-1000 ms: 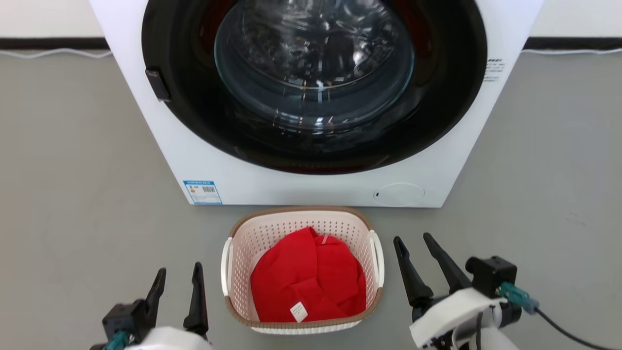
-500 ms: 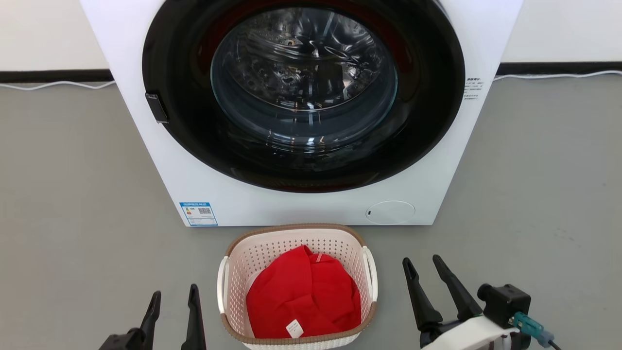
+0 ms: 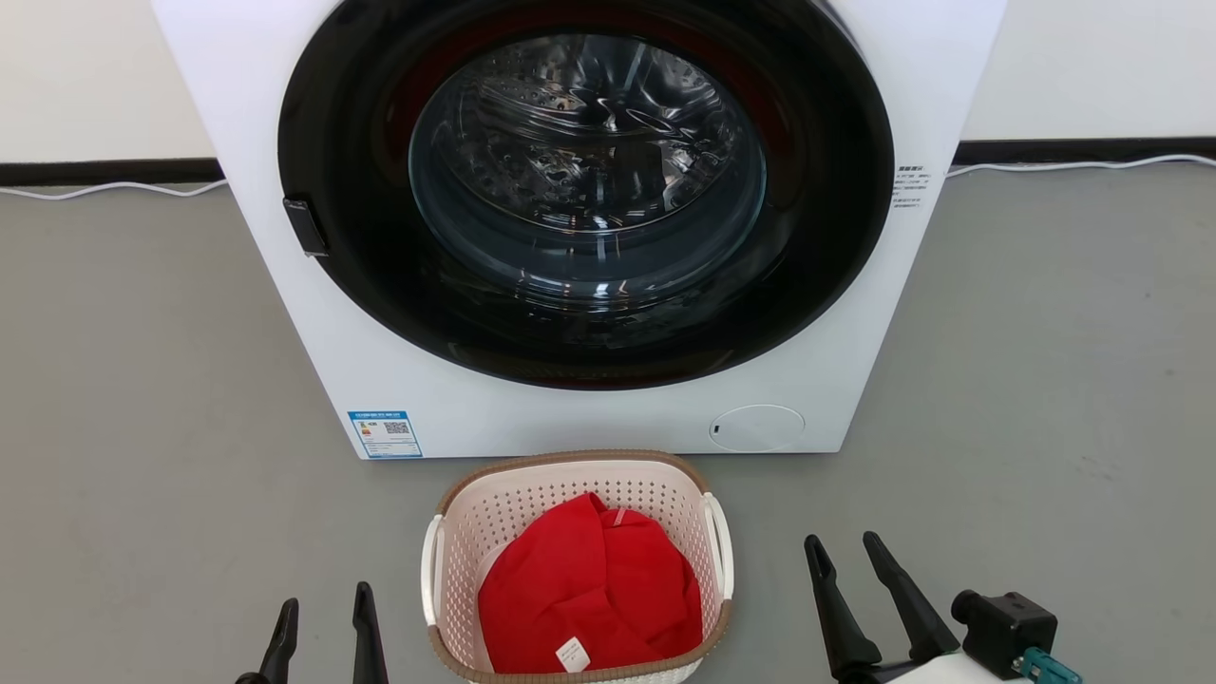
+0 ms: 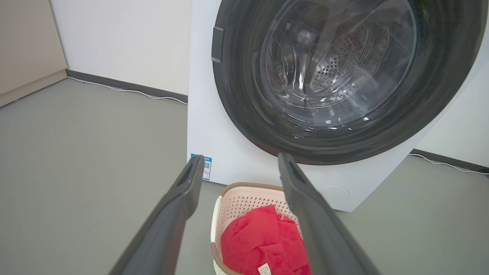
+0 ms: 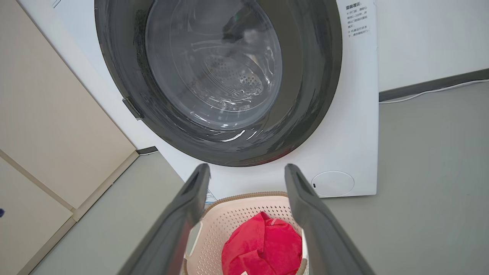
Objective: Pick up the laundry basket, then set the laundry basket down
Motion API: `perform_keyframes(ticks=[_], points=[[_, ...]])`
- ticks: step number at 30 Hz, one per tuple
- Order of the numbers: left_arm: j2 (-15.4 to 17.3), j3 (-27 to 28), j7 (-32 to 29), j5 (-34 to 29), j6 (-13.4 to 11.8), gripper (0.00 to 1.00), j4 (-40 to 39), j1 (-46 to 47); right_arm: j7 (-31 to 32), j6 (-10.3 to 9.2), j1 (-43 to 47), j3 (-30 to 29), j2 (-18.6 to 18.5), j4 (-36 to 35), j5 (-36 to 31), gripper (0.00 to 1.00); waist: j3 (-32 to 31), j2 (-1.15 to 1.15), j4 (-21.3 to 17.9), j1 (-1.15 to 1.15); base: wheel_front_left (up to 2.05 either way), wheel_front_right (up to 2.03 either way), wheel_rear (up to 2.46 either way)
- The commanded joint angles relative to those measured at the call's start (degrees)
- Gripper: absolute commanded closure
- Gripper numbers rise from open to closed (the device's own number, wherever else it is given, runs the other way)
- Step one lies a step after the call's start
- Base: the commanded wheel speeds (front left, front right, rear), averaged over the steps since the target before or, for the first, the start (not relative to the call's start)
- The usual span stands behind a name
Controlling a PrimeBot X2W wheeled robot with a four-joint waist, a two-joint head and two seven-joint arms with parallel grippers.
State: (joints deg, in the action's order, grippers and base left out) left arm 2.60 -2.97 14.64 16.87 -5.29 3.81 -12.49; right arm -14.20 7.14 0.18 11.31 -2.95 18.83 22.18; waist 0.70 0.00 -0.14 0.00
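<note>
Between the two pincers, on the grey floor point(image 3: 142, 494), sits the small cream-white perforated plastic laundry basket with its brown woven-look rim point(image 3: 570, 459), holding a red cloth point(image 3: 589, 589). The left pincer point(image 3: 324, 603) and right pincer point(image 3: 843, 543) both stand spread and empty, just beside it and not touching. One white loop handle point(image 3: 429, 570) faces the left pincer, seemingly the nearer; the other handle point(image 3: 723, 556) faces the right.

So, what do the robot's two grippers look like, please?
Both the left gripper and the right gripper have two long, dark, tapering fingers. Beside the right one sit a black box and a teal plug.
</note>
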Motion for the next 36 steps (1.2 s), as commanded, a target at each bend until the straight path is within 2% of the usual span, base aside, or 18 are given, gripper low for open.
perform_keyframes(ticks=[1,18,24,36], points=[[0.3,1.5,0.4,-0.4,-0.6,0.00,-1.8,1.1,-0.8,0.35,-0.8,1.2,0.1,-2.0,-0.7,0.00,0.0,0.00,-0.2,0.00,0.00,0.00,0.00],[0.3,0.7,0.4,-1.6,-1.2,0.00,-2.7,1.1,-0.8,0.35,-0.8,0.9,0.1,-2.6,-1.2,0.00,0.2,0.00,-0.1,0.00,0.00,0.00,0.00],[0.3,0.4,0.4,-3.7,-0.3,0.00,-3.2,1.3,-0.8,0.35,-0.7,0.8,0.1,-2.5,-1.1,0.00,0.3,0.00,-0.1,0.00,0.00,0.00,0.00],[0.3,0.6,0.4,-5.3,-0.5,0.00,-2.3,1.9,-0.8,0.35,-0.7,0.5,0.1,-2.7,-1.0,0.00,0.6,0.00,-0.2,0.00,0.00,0.00,0.00]])
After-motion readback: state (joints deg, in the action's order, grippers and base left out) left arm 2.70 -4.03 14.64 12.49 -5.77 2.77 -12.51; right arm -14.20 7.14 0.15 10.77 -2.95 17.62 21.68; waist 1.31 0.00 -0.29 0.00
